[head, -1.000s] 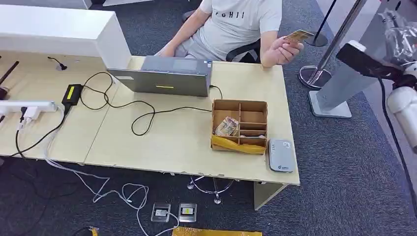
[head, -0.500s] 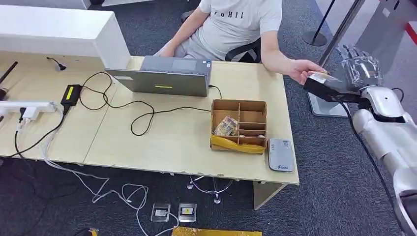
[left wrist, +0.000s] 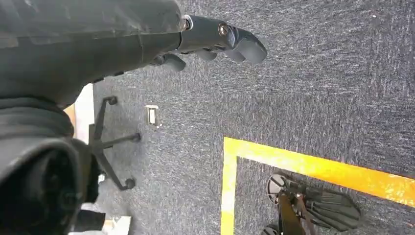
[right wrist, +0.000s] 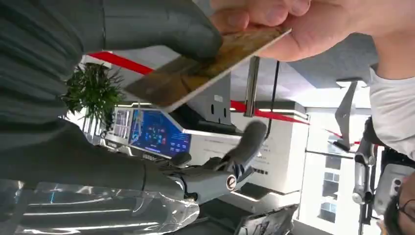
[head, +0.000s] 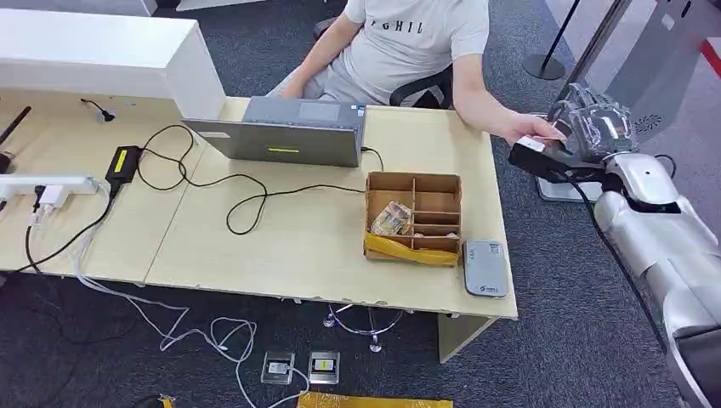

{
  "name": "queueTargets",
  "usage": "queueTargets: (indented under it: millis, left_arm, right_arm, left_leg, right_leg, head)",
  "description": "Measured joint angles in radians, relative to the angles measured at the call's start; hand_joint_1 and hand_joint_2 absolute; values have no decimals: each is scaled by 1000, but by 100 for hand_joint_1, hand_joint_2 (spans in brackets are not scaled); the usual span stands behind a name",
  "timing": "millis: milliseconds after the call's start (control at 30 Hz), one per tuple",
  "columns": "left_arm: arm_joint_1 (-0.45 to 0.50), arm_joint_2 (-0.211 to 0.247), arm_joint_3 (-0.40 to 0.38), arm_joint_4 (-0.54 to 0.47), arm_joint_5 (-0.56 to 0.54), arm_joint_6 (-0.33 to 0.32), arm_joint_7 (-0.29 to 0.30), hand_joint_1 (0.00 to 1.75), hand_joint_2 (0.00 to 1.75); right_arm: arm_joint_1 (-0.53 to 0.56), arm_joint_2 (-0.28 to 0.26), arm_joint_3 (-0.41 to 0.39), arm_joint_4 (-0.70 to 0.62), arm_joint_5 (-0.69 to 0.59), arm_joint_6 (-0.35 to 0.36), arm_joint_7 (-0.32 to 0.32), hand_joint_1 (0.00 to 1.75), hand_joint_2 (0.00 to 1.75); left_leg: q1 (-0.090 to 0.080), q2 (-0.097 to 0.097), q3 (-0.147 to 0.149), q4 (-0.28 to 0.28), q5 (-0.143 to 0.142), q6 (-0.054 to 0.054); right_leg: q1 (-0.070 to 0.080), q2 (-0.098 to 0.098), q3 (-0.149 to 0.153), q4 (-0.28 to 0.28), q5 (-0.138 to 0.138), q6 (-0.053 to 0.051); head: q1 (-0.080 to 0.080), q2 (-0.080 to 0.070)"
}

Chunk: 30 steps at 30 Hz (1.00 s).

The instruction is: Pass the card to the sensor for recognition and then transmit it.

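A person's hand [head: 525,128] holds out a gold card [right wrist: 205,68] past the table's right end. My right hand [head: 591,127] is up against it. In the right wrist view the card lies against the underside of my thumb [right wrist: 156,24], while my darker fingers [right wrist: 230,166] stay spread well apart from it and the person's fingers [right wrist: 274,14] still pinch its far end. The grey card sensor [head: 485,268] lies flat at the table's front right corner. My left hand [left wrist: 215,36] hangs over the carpet and holds nothing.
A compartmented cardboard box [head: 414,217] stands beside the sensor. A laptop [head: 285,132], black cables [head: 246,191] and a power strip [head: 47,187] occupy the table's middle and left. A stanchion base [head: 544,64] and a kiosk foot [head: 565,191] stand right of the table.
The person lowered the card from shoulder height to beside the table's right end. My right arm swung in and down, bringing the hand against the card.
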Motion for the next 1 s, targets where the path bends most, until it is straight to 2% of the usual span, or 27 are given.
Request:
queueTargets:
  millis: [367,567,800,1000]
  left_arm:
    - [1,0,-8,0,11,1,0,0,0]
    - [1,-3,-10,0,17,4,0,0,0]
    - [1,-5,-10,0,31,15,17,0,0]
    - [2,-5,-10,0,40,25,32,0,0]
  right_arm:
    - [6,18,-33,4,-2,-3,-29,175,175]
    - [18,46,-47,4,0,-9,-40,175,175]
    - [109,57,-55,5,-11,-32,-46,175,175]
    - [194,60,-82,5,-60,-86,-68,175,175]
  left_leg:
    - [0,0,0,0,0,0]
    - [0,0,0,0,0,0]
    - [0,0,0,0,0,0]
    - [0,1,0,0,0,0]
  right_leg:
    - [0,0,0,0,0,0]
    - [0,0,0,0,0,0]
    - [0,0,0,0,0,0]
    - [0,1,0,0,0,0]
  head:
    - [0,0]
    - [-1,0]
    - [0,0]
    - [0,0]
